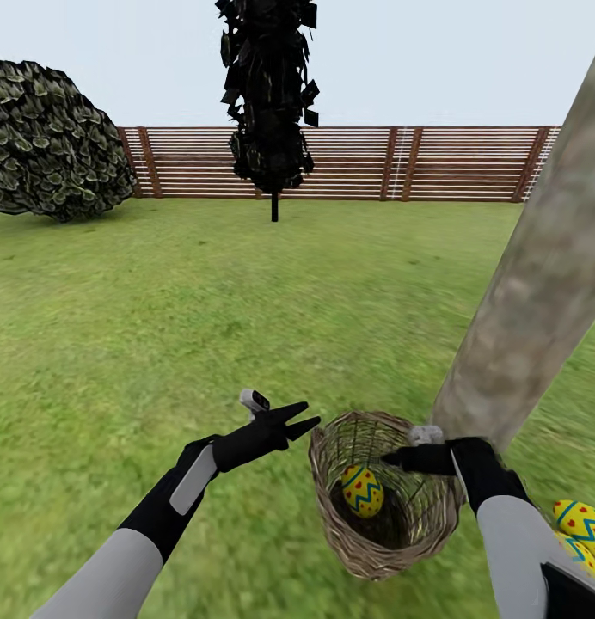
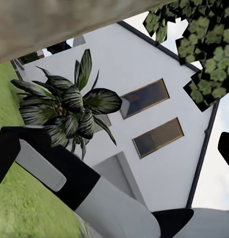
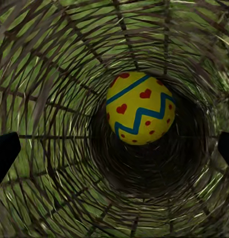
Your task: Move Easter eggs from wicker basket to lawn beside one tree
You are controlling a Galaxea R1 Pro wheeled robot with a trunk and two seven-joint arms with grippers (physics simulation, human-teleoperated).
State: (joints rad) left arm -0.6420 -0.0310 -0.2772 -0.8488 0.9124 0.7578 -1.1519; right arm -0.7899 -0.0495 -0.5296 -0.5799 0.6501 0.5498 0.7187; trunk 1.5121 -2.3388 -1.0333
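A wide lawn [image 1: 203,327] runs back to a slatted fence [image 1: 349,163], with a round bush [image 1: 48,137] at the far left and a thin black-leaved tree [image 1: 272,94] well ahead of the left gripper [image 1: 304,416]. The thick pale trunk [image 1: 538,284] leans up just beyond the right gripper [image 1: 392,462], its foot close behind the basket [image 1: 366,550].

The left wrist view takes in a white house [image 2: 144,74] with two brown windows, a broad-leaved plant [image 2: 69,109] before it, and the right arm [image 2: 69,178] crossing in front.

The basket stands upright on the grass, its mouth turned up, between the two grippers. The left gripper hovers just beside the basket's rim, on its outer side, fingers spread apart and holding nothing. The right gripper reaches over the opposite rim into the basket's mouth; in the right wrist view its two fingertips [image 3: 5,153] stand wide apart at either side of the woven wall [image 3: 54,74], closed on nothing.

One egg [image 1: 363,490] rests deep in the basket, straight ahead of the right gripper and apart from its fingertips. Two more eggs [image 1: 581,526] lie on the grass to the right of the right gripper, beside its forearm and near the trunk's foot, the nearer one partly hidden by the arm.
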